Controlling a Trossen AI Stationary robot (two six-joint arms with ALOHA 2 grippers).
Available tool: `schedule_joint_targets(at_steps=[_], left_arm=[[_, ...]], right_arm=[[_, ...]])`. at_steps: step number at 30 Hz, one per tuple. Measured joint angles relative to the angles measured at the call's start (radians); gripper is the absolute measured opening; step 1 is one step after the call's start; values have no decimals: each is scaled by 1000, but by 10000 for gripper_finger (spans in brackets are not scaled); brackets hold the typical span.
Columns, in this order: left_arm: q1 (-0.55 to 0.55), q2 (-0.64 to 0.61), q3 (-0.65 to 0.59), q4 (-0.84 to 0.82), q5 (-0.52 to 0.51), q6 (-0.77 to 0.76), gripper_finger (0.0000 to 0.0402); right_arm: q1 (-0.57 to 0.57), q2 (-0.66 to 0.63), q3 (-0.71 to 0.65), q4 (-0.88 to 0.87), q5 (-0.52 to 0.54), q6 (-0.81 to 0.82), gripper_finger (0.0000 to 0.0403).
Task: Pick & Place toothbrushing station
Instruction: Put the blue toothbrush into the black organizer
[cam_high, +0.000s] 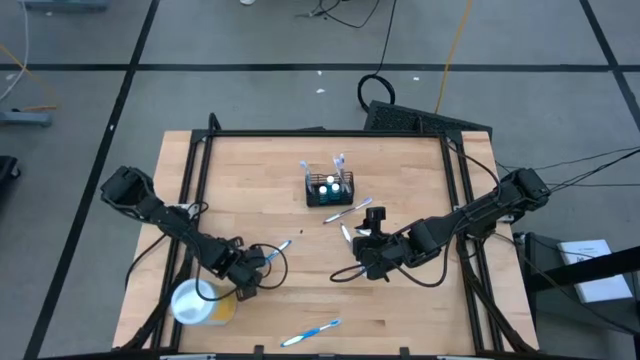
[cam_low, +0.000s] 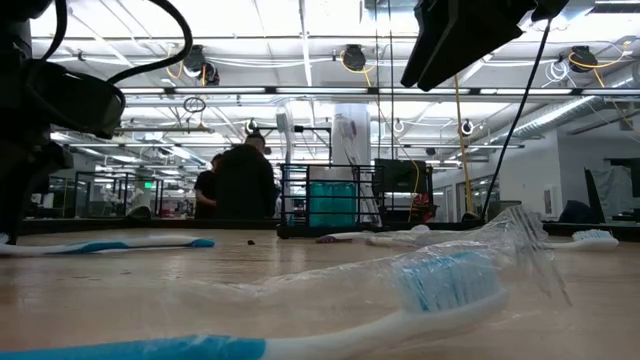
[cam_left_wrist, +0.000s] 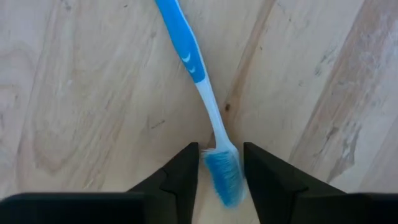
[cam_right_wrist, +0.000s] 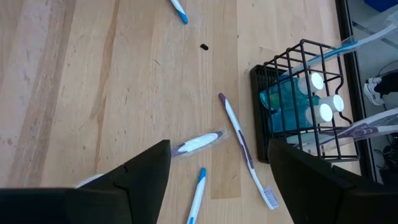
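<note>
Right tool (cam_right_wrist: 217, 180) near toothbrushing station (cam_right_wrist: 305, 99), apart.

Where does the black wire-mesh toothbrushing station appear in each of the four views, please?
High view: toothbrushing station at the table's middle, toward the far edge.
Low view: station at centre, at the far end of the table.
Left wrist view: not in it.
Right wrist view: station at the right edge.
Shared landmark: the teal bottles inside it.

The table (cam_high: 250, 180) is pale, matt, grained wood. The toothbrushing station (cam_right_wrist: 311, 99) is black wire metal. The blue toothbrush (cam_left_wrist: 193, 62) looks like smooth, glossy plastic.
</note>
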Motion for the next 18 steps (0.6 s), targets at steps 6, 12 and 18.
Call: schedule_joint_targets(at_steps=[6, 12, 18], left_arm=[[0, 0, -1, -14, -22, 23, 26], [3, 0, -1, -13, -48, 86, 18], [53, 8, 43, -3, -121, 208, 18]], right_arm=[[0, 0, 0, 0, 0, 11, 260], [0, 0, 0, 0, 0, 20, 260], [0, 0, 0, 7, 0, 22, 260]])
